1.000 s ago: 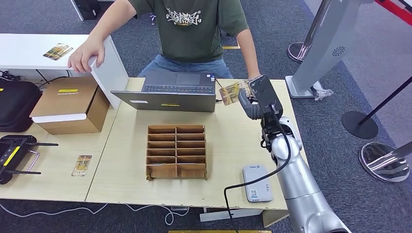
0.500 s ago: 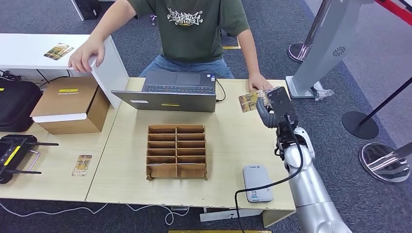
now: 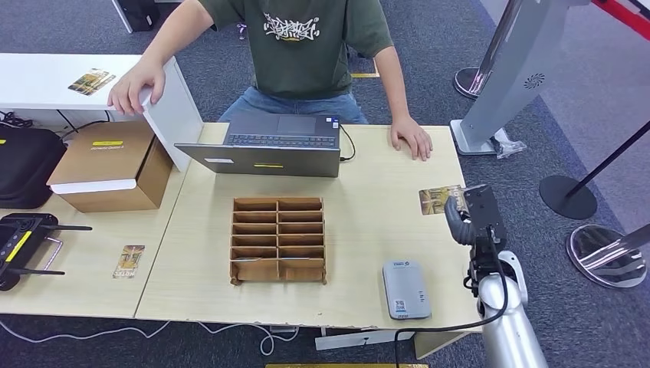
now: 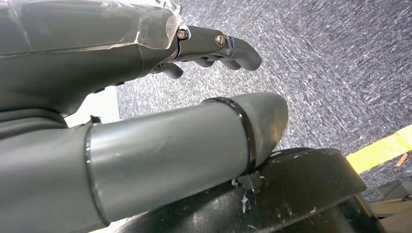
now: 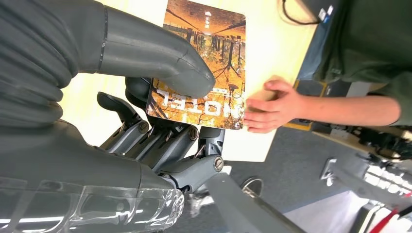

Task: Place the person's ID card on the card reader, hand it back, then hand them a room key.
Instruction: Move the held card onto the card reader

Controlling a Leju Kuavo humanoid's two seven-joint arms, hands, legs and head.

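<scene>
I have the card [image 3: 438,200] pinched in my right hand [image 3: 469,217], thumb on top, fingers [image 5: 160,141] beneath. Card reader [image 3: 405,288] sits near, below them on the worktop [image 3: 360,230]. Thin pinch: card could slip or land skewed. Left hand [image 4: 214,46] curled, holding nothing.

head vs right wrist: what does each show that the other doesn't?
Head alone: the card reader on the table, the wooden organizer and the laptop. Right wrist alone: the thumb pressing the card against the fingers, and the word HOTEL printed on it. Both: the right hand holding the card, and the person's hand resting on the table.
</scene>
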